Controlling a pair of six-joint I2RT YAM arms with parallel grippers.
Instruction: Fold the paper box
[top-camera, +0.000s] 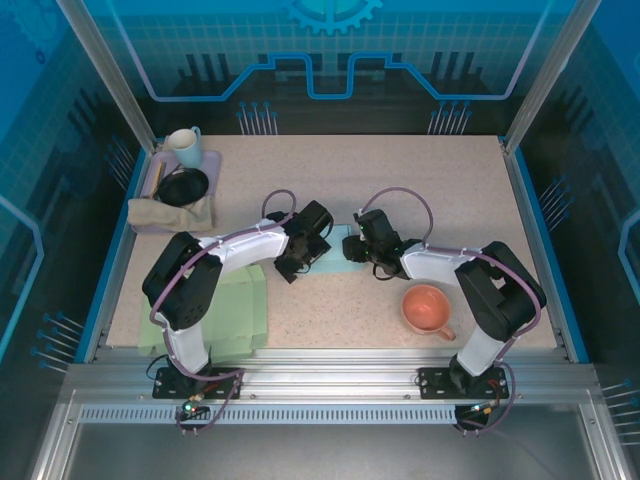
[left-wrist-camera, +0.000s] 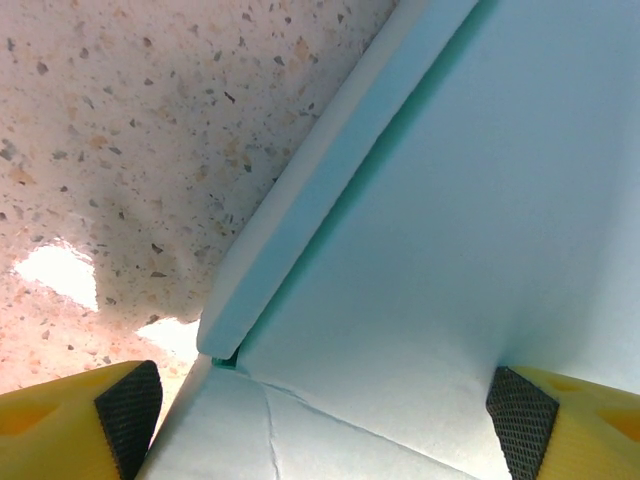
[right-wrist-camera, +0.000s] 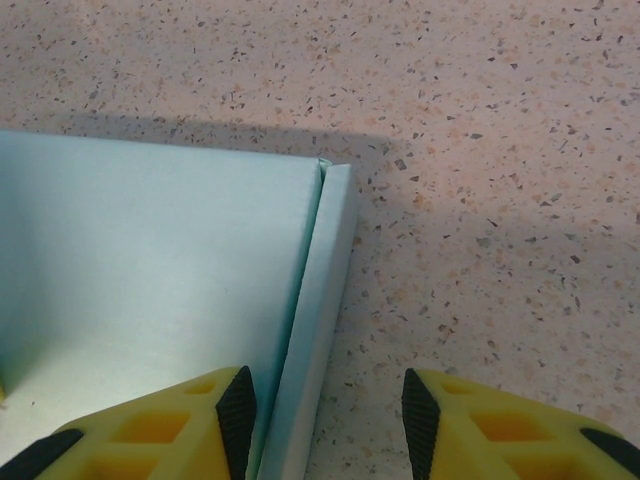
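Note:
The pale teal paper box (top-camera: 335, 250) lies flat at the table's middle, between both arms. My left gripper (top-camera: 297, 258) hovers low over its left part, open, its yellow fingers (left-wrist-camera: 120, 415) wide apart across a panel and a raised side flap (left-wrist-camera: 330, 180). My right gripper (top-camera: 360, 245) is at the box's right edge, open; its left fingertip (right-wrist-camera: 236, 410) is over the panel (right-wrist-camera: 150, 260), the right one over bare table, and the folded side flap (right-wrist-camera: 318, 300) runs between them, untouched.
A pink cup (top-camera: 428, 308) stands in the bend of the right arm. A green unfolded paper box lies under the left arm. At the back left, a tray (top-camera: 212, 160) holds a mug (top-camera: 184, 147), a black bowl (top-camera: 184, 187) and a beige cloth (top-camera: 165, 213).

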